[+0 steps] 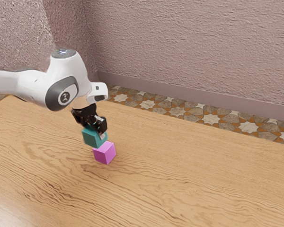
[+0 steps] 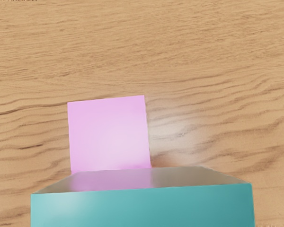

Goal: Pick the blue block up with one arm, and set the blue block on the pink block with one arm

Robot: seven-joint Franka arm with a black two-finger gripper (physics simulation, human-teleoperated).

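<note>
A teal-blue block [image 1: 93, 138] hangs in the air in the exterior view, with my black gripper [image 1: 95, 131] shut on it from above. Just below it and slightly toward the exterior view's right, a pink block [image 1: 104, 152] rests on the wooden table [image 1: 189, 179]. The two blocks look close but apart. In the wrist view the blue block [image 2: 142, 201] is large right under my hand, and the pink block [image 2: 109, 133] lies on the table just beyond it, its near edge covered by the blue one.
The wooden table stretches wide around the blocks. Behind its far edge runs a patterned tile floor [image 1: 213, 116] and a pink textured wall [image 1: 189, 42].
</note>
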